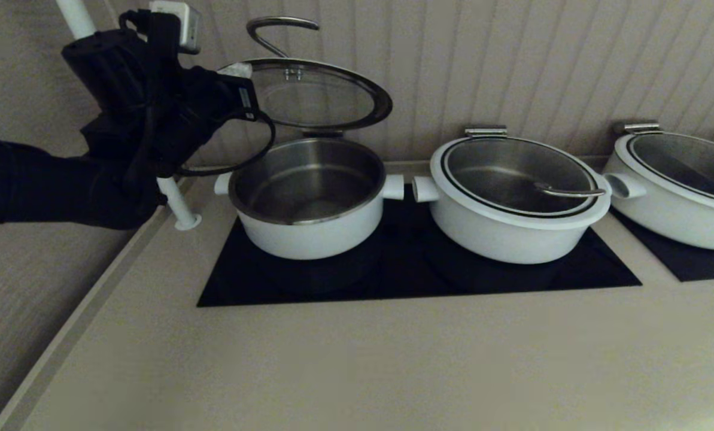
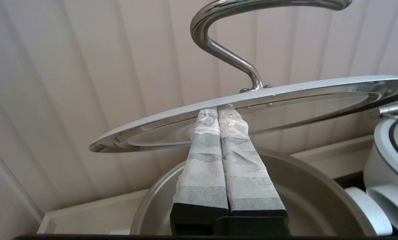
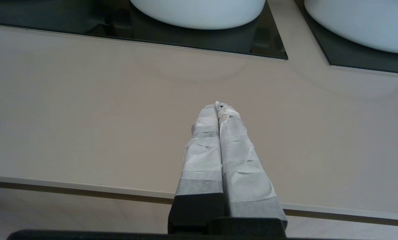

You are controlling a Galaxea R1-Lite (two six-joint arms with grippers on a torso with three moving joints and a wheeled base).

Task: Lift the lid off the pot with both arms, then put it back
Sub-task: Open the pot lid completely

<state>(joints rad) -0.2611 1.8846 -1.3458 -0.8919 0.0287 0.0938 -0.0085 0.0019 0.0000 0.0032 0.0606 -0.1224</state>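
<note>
The pot (image 1: 309, 233) stands open on the left of the black cooktop, its steel bowl empty. The lid (image 1: 321, 96) is raised above it, tilted up at the front and held at the back by the hinge bracket (image 1: 322, 133); its wire loop handle (image 1: 279, 30) points up. My left gripper (image 1: 237, 70) is shut, its taped fingertips (image 2: 207, 115) pressed under the lid's (image 2: 285, 91) left rim, above the pot's bowl (image 2: 305, 186). My right gripper (image 3: 218, 107) is shut and empty, low over the bare counter near its front edge, out of the head view.
Two wider white pots (image 1: 512, 233) (image 1: 680, 203) with closed lids stand to the right, the nearer one's stub handle close to the pot's. A white post (image 1: 177, 209) stands at the counter's left edge. The ribbed wall is close behind the lid. The beige counter (image 1: 357, 359) stretches in front.
</note>
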